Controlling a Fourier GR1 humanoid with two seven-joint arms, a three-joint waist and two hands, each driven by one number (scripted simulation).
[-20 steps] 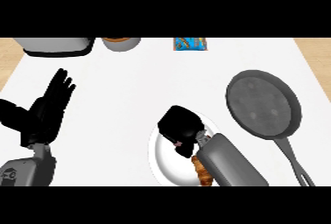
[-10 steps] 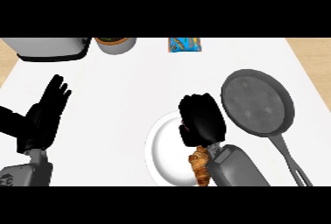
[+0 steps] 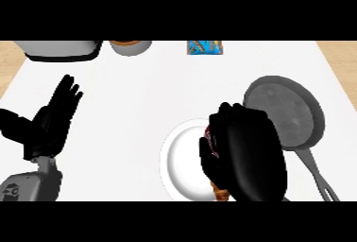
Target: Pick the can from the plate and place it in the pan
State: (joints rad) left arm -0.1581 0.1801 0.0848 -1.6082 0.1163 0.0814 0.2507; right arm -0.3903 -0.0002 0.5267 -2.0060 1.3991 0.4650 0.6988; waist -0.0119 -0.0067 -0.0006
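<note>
A white plate lies at the counter's centre front. My right hand hangs over the plate's right side with its back toward me, its fingers curled round a dark red can; only a sliver of the can shows at the hand's left edge. Just right of the hand lies the grey round pan, its handle running toward the front edge. A brown-orange food piece peeks out below the hand at the plate's rim. My left hand rests open at the left, fingers up.
Along the back edge stand a grey appliance, a grey pot with a brown top and a blue packet. White counter top stretches between my two hands.
My right hand has risen toward me and shifted right, closer to the pan, with the can in it. The left hand has barely moved.
</note>
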